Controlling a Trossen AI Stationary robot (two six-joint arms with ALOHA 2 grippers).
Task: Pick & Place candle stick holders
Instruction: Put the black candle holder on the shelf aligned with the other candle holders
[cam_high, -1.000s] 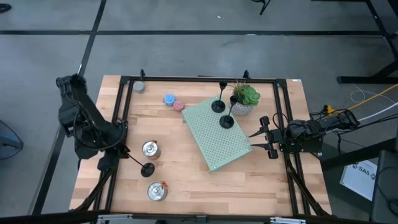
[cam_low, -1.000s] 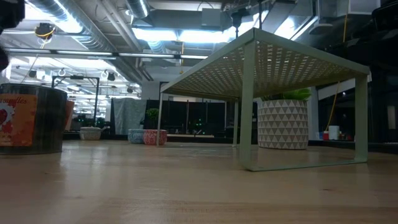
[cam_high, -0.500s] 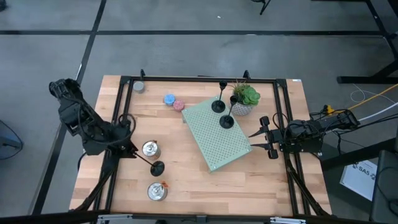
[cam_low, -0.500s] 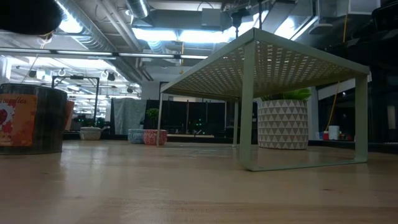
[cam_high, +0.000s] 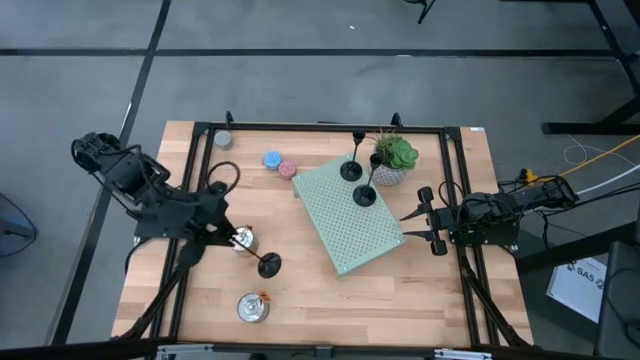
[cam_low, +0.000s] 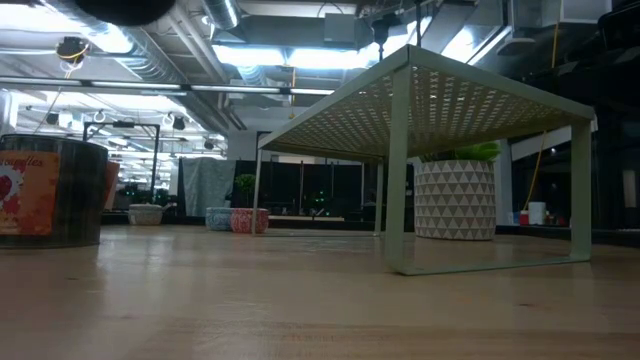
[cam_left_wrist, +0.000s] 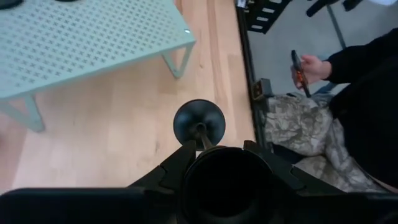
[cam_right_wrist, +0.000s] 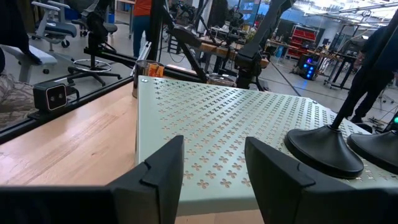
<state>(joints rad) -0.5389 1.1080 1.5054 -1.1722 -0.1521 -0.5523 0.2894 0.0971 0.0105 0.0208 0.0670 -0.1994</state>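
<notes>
Over the left part of the table, the left gripper pinches the thin stem of a holder, which lies tilted away from the fingers with its round base pointing toward the green rack; in the left wrist view the base shows face-on just past the fingertips, above bare wood, with the rack's near leg a little farther on. A silver tin sits right beside this gripper, partly under it, and a second tin stands near, toward the front edge of the table. Two more holders stand upright on the rack's far end, one at the corner and one just beside it, both next to the potted plant. The right gripper hangs at the rack's right edge with its fingers spread; the two holder bases on the perforated top lie ahead of it. Beyond the rack's far corner lie a blue candle and a pink one, touching. A person's hand shows past the table edge.
</notes>
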